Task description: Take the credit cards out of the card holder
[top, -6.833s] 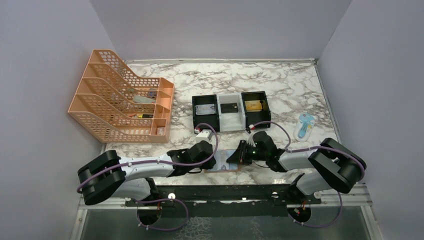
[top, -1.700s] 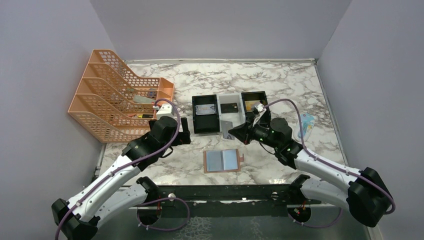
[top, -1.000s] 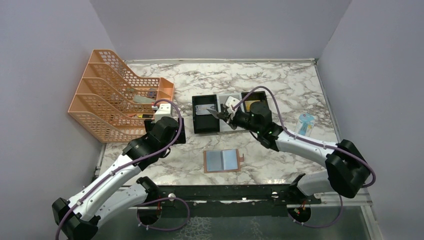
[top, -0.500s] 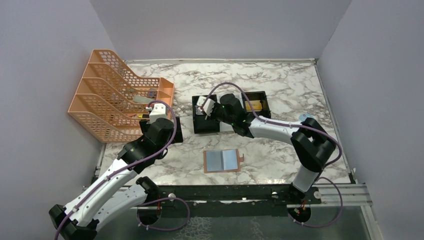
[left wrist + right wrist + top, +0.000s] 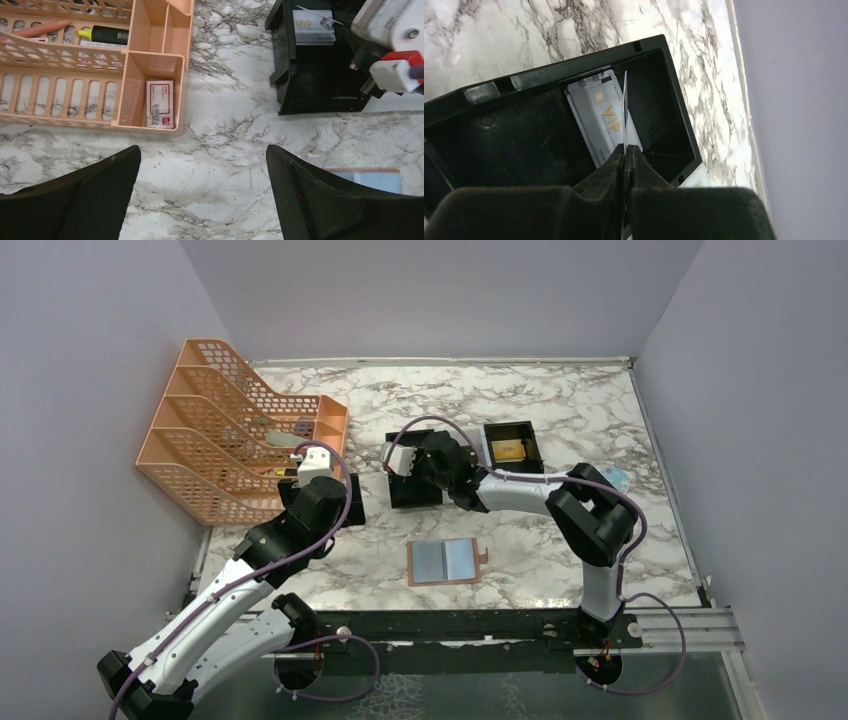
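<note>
The card holder [image 5: 445,561], tan with light-blue lining, lies open and flat on the marble near the front; its corner [image 5: 372,176] shows in the left wrist view. My right gripper [image 5: 625,150] is shut on a thin credit card [image 5: 624,107], seen edge-on and held upright over the left black compartment [image 5: 524,145] of the tray. Silver "VIP" credit cards [image 5: 601,120] lie in that compartment. From above, the right gripper [image 5: 413,473] hangs over that compartment. My left gripper [image 5: 202,157] is open over bare marble, left of the tray, its fingers [image 5: 95,190] wide apart.
An orange mesh desk organizer [image 5: 240,445] stands at the back left, holding a small staple box [image 5: 160,102] and a highlighter [image 5: 105,35]. The tray's right black compartment [image 5: 527,437] holds a gold card [image 5: 507,450]. Grey walls enclose the table.
My right arm swung left with the card, from the tray's middle to over its left black compartment. The left arm drew back slightly and stayed open.
</note>
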Available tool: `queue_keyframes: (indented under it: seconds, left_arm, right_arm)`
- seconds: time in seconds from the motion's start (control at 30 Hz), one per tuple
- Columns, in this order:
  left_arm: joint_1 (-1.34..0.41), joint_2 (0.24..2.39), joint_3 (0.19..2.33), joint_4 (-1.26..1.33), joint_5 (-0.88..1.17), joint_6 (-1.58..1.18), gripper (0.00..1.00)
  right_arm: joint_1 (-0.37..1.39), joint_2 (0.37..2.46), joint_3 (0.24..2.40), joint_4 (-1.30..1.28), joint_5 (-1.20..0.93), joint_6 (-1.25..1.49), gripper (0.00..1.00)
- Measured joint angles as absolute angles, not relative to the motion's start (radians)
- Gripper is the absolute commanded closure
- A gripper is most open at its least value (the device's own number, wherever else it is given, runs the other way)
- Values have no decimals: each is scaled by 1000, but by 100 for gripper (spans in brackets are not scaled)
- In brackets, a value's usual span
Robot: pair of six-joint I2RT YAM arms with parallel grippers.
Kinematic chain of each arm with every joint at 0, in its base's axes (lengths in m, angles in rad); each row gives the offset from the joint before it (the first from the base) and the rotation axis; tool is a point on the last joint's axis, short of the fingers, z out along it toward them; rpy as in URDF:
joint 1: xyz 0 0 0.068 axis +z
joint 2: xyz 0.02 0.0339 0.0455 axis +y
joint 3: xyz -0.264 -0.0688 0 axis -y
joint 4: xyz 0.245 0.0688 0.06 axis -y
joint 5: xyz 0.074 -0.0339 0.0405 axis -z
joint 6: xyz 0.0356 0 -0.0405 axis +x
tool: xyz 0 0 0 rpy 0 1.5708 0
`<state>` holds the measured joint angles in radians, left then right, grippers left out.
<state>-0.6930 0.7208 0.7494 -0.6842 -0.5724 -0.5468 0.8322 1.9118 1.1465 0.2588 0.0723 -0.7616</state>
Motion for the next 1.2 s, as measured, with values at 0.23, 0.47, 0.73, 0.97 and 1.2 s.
queue_keyframes:
  seconds: [0.23, 0.47, 0.73, 0.97, 1.2]
  left_arm:
    - [-693, 715, 749, -685, -572, -546, 1]
    - [-693, 691, 749, -687, -574, -547, 1]
    - [-689, 683, 749, -691, -574, -546, 1]
    - [-687, 696, 749, -691, -573, -545, 1]
    - [-682, 711, 749, -691, -572, -543, 1]
  right_arm:
    - [832, 1996, 1209, 267, 123, -827, 99]
    - [831, 2069, 1264, 276, 147, -874, 99]
    - [831, 2112, 1276, 289, 153, -926, 91]
    - [831, 2114, 1276, 283, 144, -937, 69]
    - [831, 2114, 1276, 258, 121, -921, 64]
